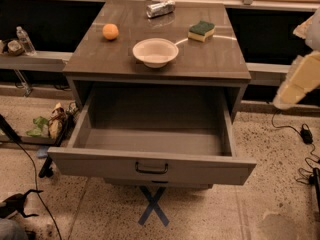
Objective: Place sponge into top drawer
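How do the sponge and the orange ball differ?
The sponge is a flat green-and-yellow block; the ball is round and all orange. The sponge lies right of the white bowl, the ball left. Both rest on the cabinet top, outside the open drawer; the robot's hand is at the right edge.

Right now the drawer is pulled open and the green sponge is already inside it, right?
No. The camera view shows the top drawer pulled open, but the sponge lies on the cabinet top, behind and right of the white bowl, not inside. The tool is at the right edge, apart from the sponge.
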Tool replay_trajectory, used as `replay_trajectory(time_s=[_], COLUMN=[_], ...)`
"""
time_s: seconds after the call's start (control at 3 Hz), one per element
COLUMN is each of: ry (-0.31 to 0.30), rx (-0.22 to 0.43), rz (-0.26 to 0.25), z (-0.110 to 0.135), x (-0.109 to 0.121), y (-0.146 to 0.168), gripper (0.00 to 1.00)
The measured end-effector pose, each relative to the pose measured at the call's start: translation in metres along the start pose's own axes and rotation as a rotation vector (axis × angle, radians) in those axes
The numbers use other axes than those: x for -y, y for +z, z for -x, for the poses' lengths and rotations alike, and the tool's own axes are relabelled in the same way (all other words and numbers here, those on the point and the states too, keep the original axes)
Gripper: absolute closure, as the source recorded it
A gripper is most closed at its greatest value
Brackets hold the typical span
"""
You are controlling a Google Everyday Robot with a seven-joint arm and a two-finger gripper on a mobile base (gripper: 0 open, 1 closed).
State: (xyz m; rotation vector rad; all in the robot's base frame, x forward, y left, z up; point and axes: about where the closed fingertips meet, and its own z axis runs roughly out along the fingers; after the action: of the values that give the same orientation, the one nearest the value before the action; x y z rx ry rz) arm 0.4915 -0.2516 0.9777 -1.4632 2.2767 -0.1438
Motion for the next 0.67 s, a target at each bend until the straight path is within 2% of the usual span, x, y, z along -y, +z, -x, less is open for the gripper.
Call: replay_trajectory(time_s=[0.33,0.67], ry=[0.167,0.289], rx=[0.1,0.235], rz=[-0.089,-0.148], z=[-0.01,-0.017], x=[0.058,0.101], y=[0.028,0.054], gripper=[0.0,0.0])
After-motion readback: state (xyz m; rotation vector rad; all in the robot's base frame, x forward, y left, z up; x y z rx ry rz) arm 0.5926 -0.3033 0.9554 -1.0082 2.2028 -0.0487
